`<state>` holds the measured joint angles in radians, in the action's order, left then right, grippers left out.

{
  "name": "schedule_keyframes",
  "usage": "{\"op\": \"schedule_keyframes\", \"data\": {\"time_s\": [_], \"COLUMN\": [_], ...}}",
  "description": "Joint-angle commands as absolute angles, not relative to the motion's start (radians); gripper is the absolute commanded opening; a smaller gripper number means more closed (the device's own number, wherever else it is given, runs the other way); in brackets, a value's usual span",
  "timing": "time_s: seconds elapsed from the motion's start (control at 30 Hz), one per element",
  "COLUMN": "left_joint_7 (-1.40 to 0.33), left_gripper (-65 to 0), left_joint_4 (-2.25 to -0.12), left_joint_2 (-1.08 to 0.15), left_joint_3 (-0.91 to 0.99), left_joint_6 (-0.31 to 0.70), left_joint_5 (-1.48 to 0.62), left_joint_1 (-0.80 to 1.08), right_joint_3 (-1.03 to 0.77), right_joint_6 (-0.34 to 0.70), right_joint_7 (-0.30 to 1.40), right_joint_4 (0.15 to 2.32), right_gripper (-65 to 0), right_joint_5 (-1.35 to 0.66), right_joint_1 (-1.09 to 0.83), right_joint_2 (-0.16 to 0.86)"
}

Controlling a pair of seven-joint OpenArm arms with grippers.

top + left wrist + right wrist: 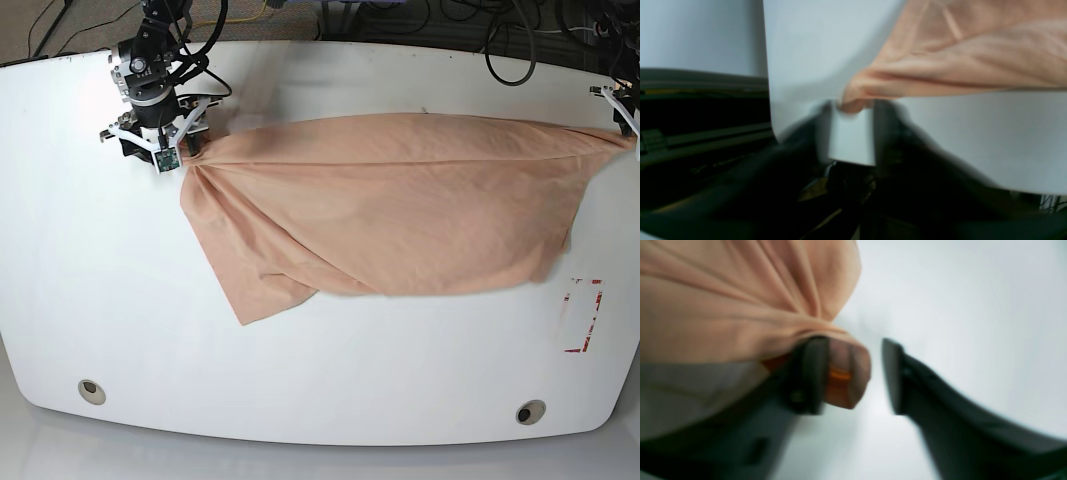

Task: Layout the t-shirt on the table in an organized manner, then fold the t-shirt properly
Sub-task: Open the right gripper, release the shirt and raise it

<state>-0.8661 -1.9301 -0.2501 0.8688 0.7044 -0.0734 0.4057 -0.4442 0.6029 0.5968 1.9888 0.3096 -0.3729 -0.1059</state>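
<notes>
Two dark jaws of the left gripper (853, 110) stand apart in the left wrist view, a bunched corner of the soft peach-pink cotton t-shirt (973, 60) at their tips. Right wrist view: right gripper (853, 373) parted, cloth against one finger (811, 373). Base view: shirt stretched between both arms across the glossy white table (320, 400).

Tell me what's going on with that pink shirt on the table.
A two-armed robot is spreading a peach t-shirt on a white table. The shirt is stretched between the arms, one at each far corner. The right claw has its jaws apart, with a bunch of cloth still lying against one finger. The left claw also looks open, with the shirt's corner at its tips. The shirt is wrinkled and not yet folded.
</notes>
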Motion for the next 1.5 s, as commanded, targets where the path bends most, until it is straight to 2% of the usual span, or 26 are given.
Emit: {"op": "schedule_keyframes", "data": {"time_s": [0.0, 0.1, 0.37, 1.0, 1.47], "left_joint_7": [-0.851, -0.851, -0.851, -0.855, -0.852], "left_gripper": [-28.7, -21.4, -21.2, -21.2, -21.2], "left_joint_4": [-1.943, -1.943, -1.943, -1.943, -1.940], "left_joint_2": [-0.266, -0.265, -0.265, -0.286, -0.285], "left_joint_3": [0.875, 0.874, 0.834, 0.769, 0.631], "left_joint_6": [0.698, 0.698, 0.698, 0.698, 0.698], "left_joint_5": [-0.079, -0.079, -0.087, -0.077, -0.077], "left_joint_1": [0.406, 0.406, 0.394, 0.099, 0.071], "right_joint_3": [-0.455, -0.455, -0.455, -0.455, -0.453], "right_joint_6": [0.601, 0.605, 0.599, 0.605, 0.607], "right_joint_7": [0.575, 0.575, 0.575, 0.693, 0.736], "right_joint_4": [2.017, 2.018, 2.015, 2.008, 2.038], "right_gripper": [-14.9, -8.1, -10.6, -11.7, -11.7], "right_joint_5": [0.306, 0.306, 0.209, 0.165, 0.157], "right_joint_1": [-0.372, -0.375, -0.351, -0.145, -0.305], "right_joint_2": [-0.110, -0.119, -0.110, -0.091, -0.124]}}
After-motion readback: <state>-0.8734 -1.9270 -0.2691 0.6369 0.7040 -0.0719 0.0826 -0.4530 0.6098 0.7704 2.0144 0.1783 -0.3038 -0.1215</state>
